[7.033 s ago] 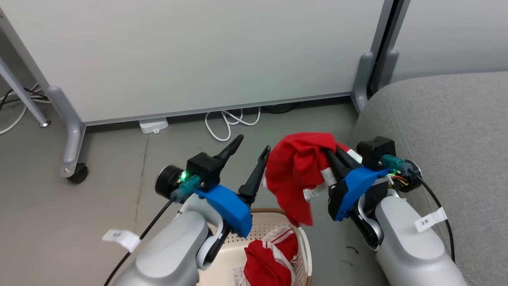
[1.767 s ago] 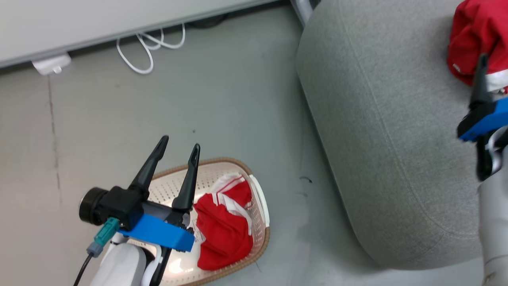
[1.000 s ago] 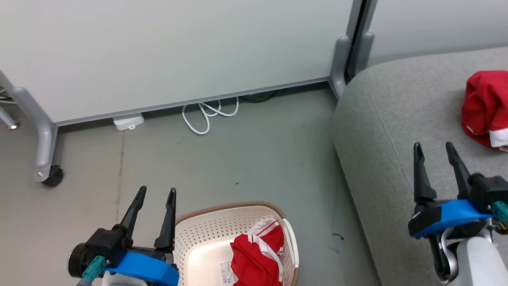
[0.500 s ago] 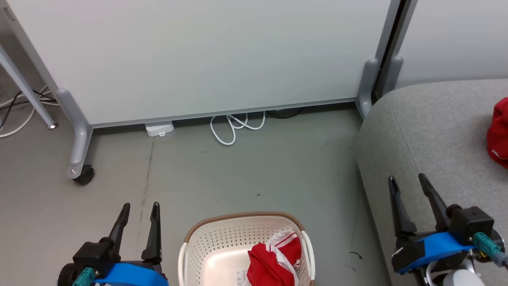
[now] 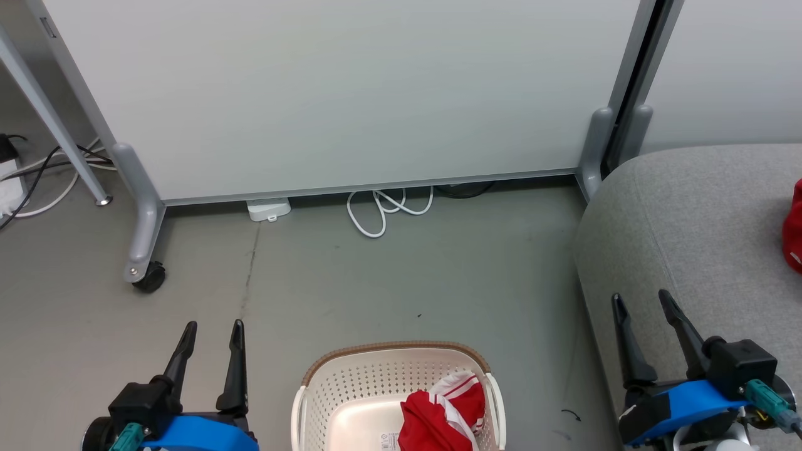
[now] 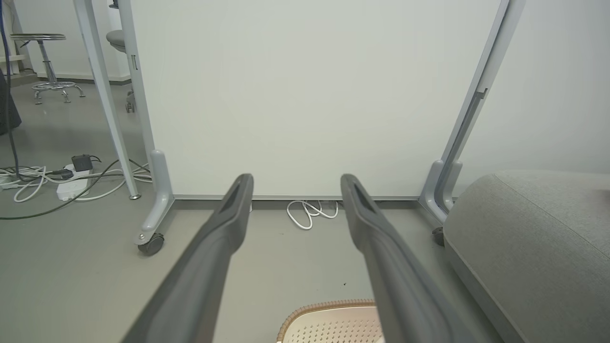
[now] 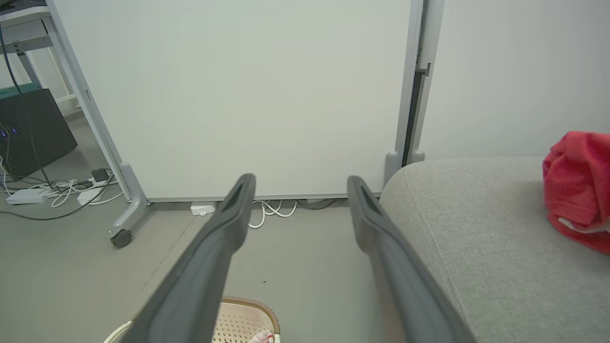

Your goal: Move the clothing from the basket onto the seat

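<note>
One red garment with white stripes (image 5: 445,413) lies crumpled in the right half of the cream basket (image 5: 351,382) at the bottom of the head view. A second red garment (image 7: 574,188) rests on the grey sofa (image 5: 689,225) at the right; its edge (image 5: 794,235) shows at the head view's border. My left gripper (image 5: 213,329) stands open and empty to the left of the basket. My right gripper (image 5: 642,299) stands open and empty over the sofa's front edge. Both wrist views show the fingers spread with nothing between them, left gripper (image 6: 295,178) and right gripper (image 7: 300,178).
A white partition on wheeled grey legs (image 5: 141,250) stands behind the basket. A coiled white cable (image 5: 382,210) and a small white box (image 5: 268,208) lie at its foot. More cables and a power strip (image 6: 71,183) lie at the far left. Bare grey floor (image 5: 401,275) lies between basket and partition.
Seven seconds ago my right gripper held a red garment above the basket; it now lies on the sofa and the gripper is open and drawn back. The head camera has swung back towards the partition.
</note>
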You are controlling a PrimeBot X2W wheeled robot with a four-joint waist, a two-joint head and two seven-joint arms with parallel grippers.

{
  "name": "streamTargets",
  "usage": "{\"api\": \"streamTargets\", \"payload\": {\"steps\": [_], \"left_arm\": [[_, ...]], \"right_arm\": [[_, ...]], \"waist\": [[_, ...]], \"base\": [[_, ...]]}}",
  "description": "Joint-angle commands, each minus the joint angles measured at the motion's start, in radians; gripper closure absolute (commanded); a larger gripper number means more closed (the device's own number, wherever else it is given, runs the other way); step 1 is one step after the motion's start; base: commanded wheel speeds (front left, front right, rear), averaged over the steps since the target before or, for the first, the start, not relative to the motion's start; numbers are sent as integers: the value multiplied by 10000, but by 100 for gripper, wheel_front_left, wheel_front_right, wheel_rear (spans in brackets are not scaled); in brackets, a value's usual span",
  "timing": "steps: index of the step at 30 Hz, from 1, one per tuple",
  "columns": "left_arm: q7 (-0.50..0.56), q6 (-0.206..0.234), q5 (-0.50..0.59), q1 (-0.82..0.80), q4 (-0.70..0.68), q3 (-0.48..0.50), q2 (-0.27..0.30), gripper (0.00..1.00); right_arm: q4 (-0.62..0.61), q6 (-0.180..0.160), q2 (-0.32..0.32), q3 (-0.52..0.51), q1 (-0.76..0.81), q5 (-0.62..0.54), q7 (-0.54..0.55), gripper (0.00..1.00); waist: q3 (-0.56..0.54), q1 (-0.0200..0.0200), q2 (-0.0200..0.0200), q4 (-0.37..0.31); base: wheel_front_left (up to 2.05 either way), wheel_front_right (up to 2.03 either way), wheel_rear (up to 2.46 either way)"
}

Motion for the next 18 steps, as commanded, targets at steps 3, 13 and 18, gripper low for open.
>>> {"api": "streamTargets", "payload": {"steps": [3,13,18], "left_arm": [[-48,-8,173,126,-107,79,-105,0],[-48,-8,323,107,-232,71,-242,0],[-48,-8,347,38,-279,26,-260,0]], "right_arm": [[-79,5,5,-47,160,-43,52,0],[-126,5,5,-39,148,18,82,0],[-117,5,5,-11,93,50,18,0]], "waist": [[6,0,0,-26],[154,0,0,-103],[241,0,0,-133]], "base": [[0,0,0],[0,0,0],[0,0,0]]}}
